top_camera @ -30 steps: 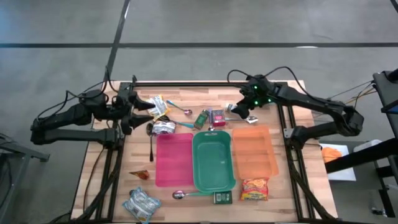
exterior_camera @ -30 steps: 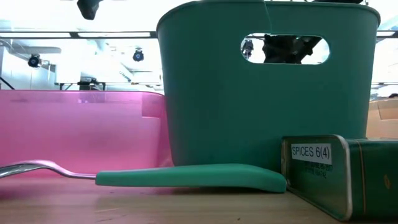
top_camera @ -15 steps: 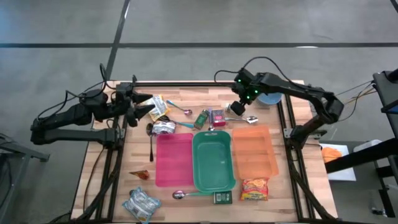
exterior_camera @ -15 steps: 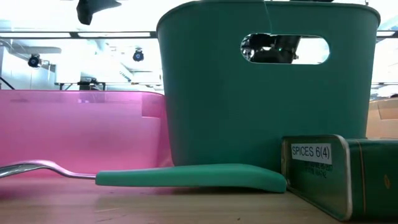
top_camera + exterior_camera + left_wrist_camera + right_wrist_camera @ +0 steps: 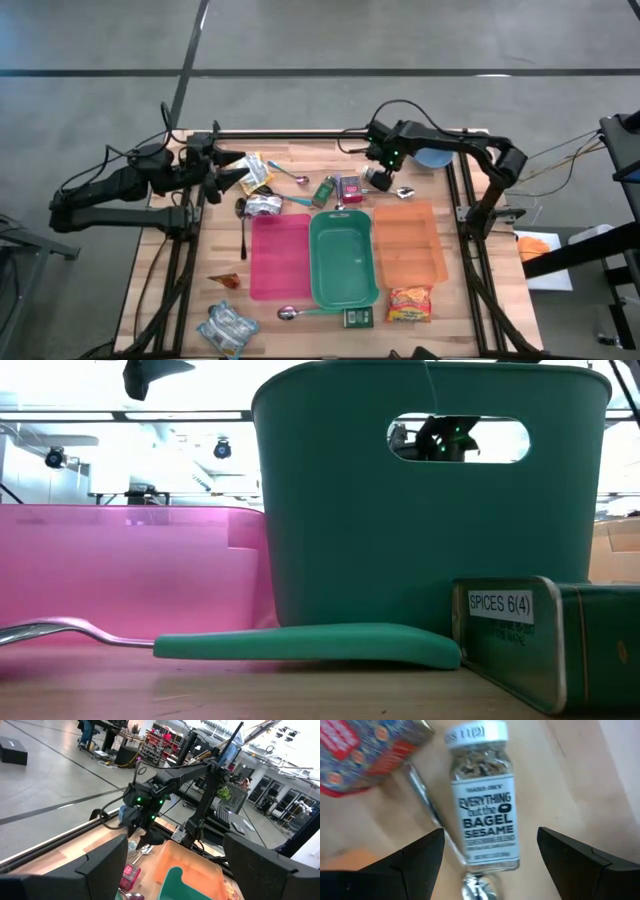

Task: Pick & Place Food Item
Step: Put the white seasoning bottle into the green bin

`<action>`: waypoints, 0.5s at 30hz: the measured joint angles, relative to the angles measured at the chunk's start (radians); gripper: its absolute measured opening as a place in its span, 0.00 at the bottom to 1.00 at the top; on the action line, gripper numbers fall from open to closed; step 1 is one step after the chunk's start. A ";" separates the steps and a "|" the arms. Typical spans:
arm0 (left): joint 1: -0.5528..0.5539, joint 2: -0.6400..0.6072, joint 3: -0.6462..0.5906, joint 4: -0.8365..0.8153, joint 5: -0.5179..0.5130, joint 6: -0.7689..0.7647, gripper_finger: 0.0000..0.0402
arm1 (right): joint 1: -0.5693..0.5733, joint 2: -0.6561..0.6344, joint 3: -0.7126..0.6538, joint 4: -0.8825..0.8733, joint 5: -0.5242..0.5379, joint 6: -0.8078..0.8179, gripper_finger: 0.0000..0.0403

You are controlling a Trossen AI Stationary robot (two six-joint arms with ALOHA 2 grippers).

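Note:
A clear spice jar (image 5: 482, 805) with a white cap and a "bagel sesame" label lies on its side on the wooden table, across a spoon's handle (image 5: 427, 805). My right gripper (image 5: 378, 178) hangs over it, pointing down. It is open, with a finger on each side of the jar (image 5: 491, 832) and clear of it. A red patterned packet (image 5: 365, 750) lies beside the jar's cap end. My left gripper (image 5: 235, 175) waits open and level above the table's far left part, holding nothing.
Pink (image 5: 280, 257), green (image 5: 343, 260) and orange (image 5: 408, 243) bins stand side by side mid-table. A blue bowl (image 5: 432, 157) sits at the far right. Spoons, a green packet (image 5: 325, 190), a snack bag (image 5: 410, 303), a spice tin (image 5: 358, 318) and wrapped items lie around.
My right gripper has come down and toward the table's left and near side, tipping from a slant to point straight down over the spice jar. Its fingers have stayed open. My left gripper has swung a little at the wrist without leaving its place.

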 joint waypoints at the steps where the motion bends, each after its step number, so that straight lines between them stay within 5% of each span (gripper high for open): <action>1: 0.000 0.000 0.000 0.000 0.000 0.000 0.82 | -0.001 0.001 -0.006 0.010 0.003 -0.013 0.78; 11: 0.000 0.000 0.000 0.000 0.000 -0.017 0.82 | -0.006 -0.002 -0.096 0.101 0.002 -0.051 0.77; 15: 0.000 0.000 0.000 0.000 -0.015 -0.055 0.82 | -0.006 -0.002 -0.126 0.122 0.001 -0.052 0.70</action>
